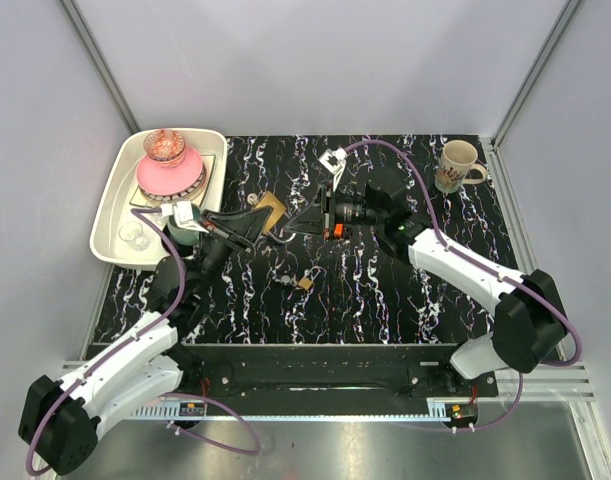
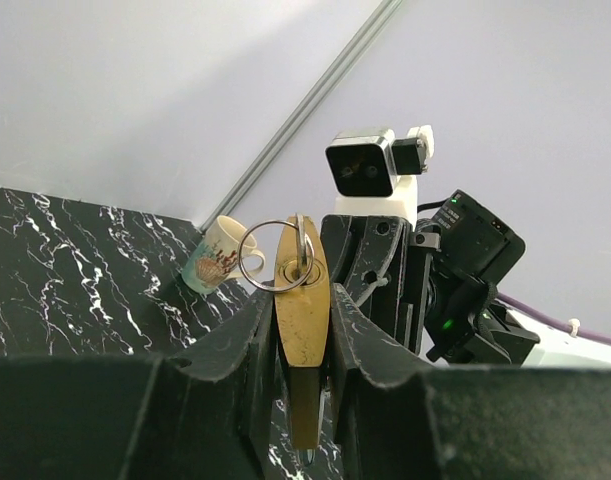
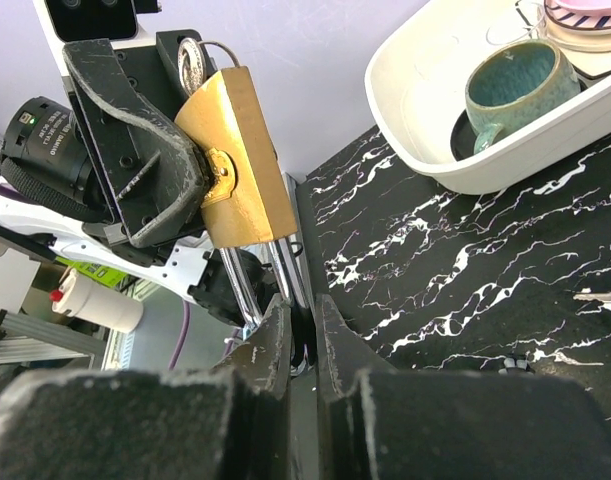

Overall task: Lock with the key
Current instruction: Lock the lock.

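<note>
Top external, left to right.

OBS1: Far left, the white plastic tray [image 1: 110,205] with a pink bowl [image 1: 170,178] sits well apart from the work. What does the left arm have?

OBS2: The left gripper [image 2: 300,305] is clamped across the flat faces of a brass padlock [image 3: 235,160], lifted off the black marbled table [image 1: 385,300]. My read is that the grip fixes the body so that the other arm can work against it.

OBS1: Where is the key?

OBS2: I see no orange head for certain in any view. A steel ring [image 2: 239,258] hangs from a thin metal tab at the padlock's keyhole end, away from the right arm. That tab may be a key in the lock, but I cannot tell. An orange fleck beside the right gripper in the top view could be part of the gripper itself.

OBS1: And at mid-table?

OBS2: A second, small brass padlock [image 1: 305,284] lies loose on the table, near the middle and touched by neither arm.

OBS1: The right arm?

OBS2: The right gripper [image 3: 303,312] faces the left one, its fingers nearly together on the steel shackle [image 3: 242,288]. It looks placed to press or steady the shackle along the body's axis. Far right, a patterned ceramic mug [image 1: 457,165] stands idle.
</note>
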Controlling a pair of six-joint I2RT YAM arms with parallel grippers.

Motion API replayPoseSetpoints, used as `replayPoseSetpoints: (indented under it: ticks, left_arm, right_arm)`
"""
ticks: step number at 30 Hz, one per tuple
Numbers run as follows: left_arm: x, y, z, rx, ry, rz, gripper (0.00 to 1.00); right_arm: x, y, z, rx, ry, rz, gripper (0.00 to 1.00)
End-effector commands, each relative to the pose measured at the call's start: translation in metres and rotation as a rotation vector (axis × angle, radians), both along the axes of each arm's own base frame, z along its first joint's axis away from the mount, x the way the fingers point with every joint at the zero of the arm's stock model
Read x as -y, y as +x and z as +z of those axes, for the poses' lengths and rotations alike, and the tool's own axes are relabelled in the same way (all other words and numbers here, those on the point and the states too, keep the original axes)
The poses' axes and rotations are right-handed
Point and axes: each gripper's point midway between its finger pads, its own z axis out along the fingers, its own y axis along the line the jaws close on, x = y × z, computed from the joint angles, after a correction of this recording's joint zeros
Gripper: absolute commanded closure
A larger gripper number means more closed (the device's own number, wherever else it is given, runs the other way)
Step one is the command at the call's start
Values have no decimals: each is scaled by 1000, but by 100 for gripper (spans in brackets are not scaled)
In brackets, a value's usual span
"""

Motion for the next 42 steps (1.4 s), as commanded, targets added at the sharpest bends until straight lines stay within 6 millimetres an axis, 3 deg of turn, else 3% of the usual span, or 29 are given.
replayPoseSetpoints:
  ticks: [1, 18, 42]
  left_arm:
    - [71, -84, -142, -333, 371, -542, 100]
    - [74, -107, -194, -480, 452, -621, 100]
    - [87, -125, -219, -555, 500, -703, 100]
  right_arm:
    - [-7, -26, 157, 324, 388, 39, 100]
    - [-6, -19, 174, 366, 414, 34, 100]
    - [-8, -20, 205, 402, 472, 68, 100]
